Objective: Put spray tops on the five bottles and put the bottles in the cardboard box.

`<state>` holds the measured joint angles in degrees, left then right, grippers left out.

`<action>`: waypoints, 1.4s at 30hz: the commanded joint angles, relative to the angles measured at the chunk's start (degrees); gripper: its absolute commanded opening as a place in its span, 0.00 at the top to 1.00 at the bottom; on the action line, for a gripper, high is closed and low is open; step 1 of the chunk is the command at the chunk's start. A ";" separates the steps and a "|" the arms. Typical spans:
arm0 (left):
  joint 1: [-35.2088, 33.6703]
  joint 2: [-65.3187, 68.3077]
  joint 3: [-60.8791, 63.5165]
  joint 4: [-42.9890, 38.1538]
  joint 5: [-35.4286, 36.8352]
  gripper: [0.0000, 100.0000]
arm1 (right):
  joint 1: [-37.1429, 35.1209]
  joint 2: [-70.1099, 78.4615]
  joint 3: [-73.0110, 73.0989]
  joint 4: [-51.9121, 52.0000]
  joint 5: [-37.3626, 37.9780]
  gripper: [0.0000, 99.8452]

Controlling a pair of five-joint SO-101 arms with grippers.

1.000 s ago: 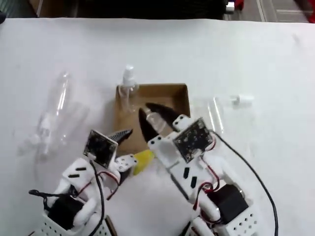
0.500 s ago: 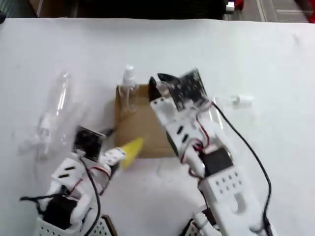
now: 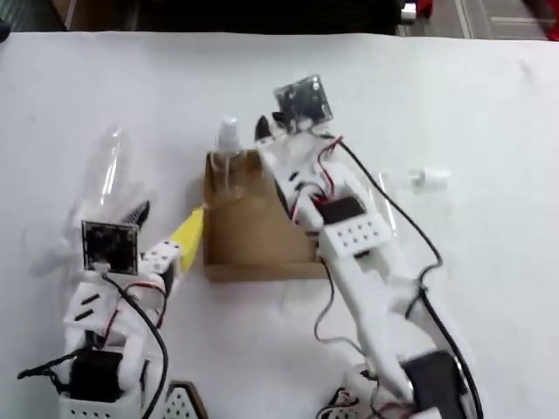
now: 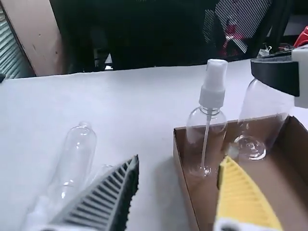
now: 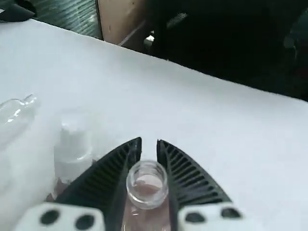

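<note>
Your right claw (image 5: pixel 148 144) grips an uncapped bottle (image 5: pixel 147 179) by the neck, cardboard box (image 3: pixel 253 262) beneath; your left claw (image 4: pixel 179 163) gapes open. Release crookedly and it may topple the capped bottle (image 4: pixel 207 130) just beside.

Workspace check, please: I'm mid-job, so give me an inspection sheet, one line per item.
Surface: white table, flat.
Job's things: cardboard box mid-table; capped bottle upright in its far left corner; uncapped bottle upright beside it, base down in the box; loose bottle lying left of the box; spray top lying to the right.
Clutter: nothing seen.
Tools: right tool shut on the uncapped bottle's neck; left tool open, just left of the box.
Cables: black cable runs along the right arm, over the table.
Surroundings: dark furniture beyond the table's far edge.
</note>
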<state>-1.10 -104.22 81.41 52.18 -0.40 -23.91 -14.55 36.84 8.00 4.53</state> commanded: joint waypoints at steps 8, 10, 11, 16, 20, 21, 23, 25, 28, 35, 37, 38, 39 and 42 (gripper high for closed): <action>-0.75 -0.48 1.23 -5.45 -0.18 0.81 | 0.66 5.32 -6.24 -1.54 -4.22 0.98; -0.75 -0.48 1.23 -5.27 -0.18 0.81 | 0.57 5.32 -6.15 -1.54 -4.22 0.98; -0.75 -0.48 1.23 -5.27 -0.18 0.81 | 0.48 5.41 -6.15 -1.54 -4.22 0.98; -0.75 -0.48 1.23 -5.19 -0.18 0.81 | 0.31 5.41 -3.69 -4.35 -4.22 0.98; -0.66 -0.48 1.23 -5.19 -0.18 0.81 | 0.22 5.41 -1.67 -7.96 -4.22 0.98; -0.66 -0.48 1.23 -5.19 -0.18 0.81 | 0.22 5.49 -1.58 -7.96 -4.22 0.98; -0.57 -0.48 1.23 -5.19 -0.26 0.81 | 0.22 6.37 -1.85 -7.96 -4.04 0.98; -0.48 -0.48 1.23 -5.19 -0.26 0.81 | 0.22 8.13 -2.37 -8.13 -3.87 0.98; -0.48 -0.48 1.23 -5.19 -0.26 0.81 | 0.31 10.77 -3.96 -7.78 -3.87 0.98; -0.40 -0.48 1.23 -5.19 -0.44 0.81 | -1.01 11.21 -4.04 -7.87 -3.87 0.98; -0.31 -0.48 1.23 -5.19 -0.53 0.81 | -1.54 11.47 -4.04 -8.04 -3.96 0.98; -0.31 -0.48 1.23 -5.19 -0.53 0.81 | -1.89 11.47 -4.04 -8.04 -3.87 0.98; -0.31 -0.48 1.23 -5.19 -0.53 0.81 | -2.07 11.47 -4.04 -8.04 -3.87 0.98; -0.31 -0.48 1.23 -5.19 -0.53 0.81 | -2.24 11.38 -4.04 -8.04 -3.87 0.98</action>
<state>-1.45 -104.22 83.08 48.40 -0.40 -25.85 -2.86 35.43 1.23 0.92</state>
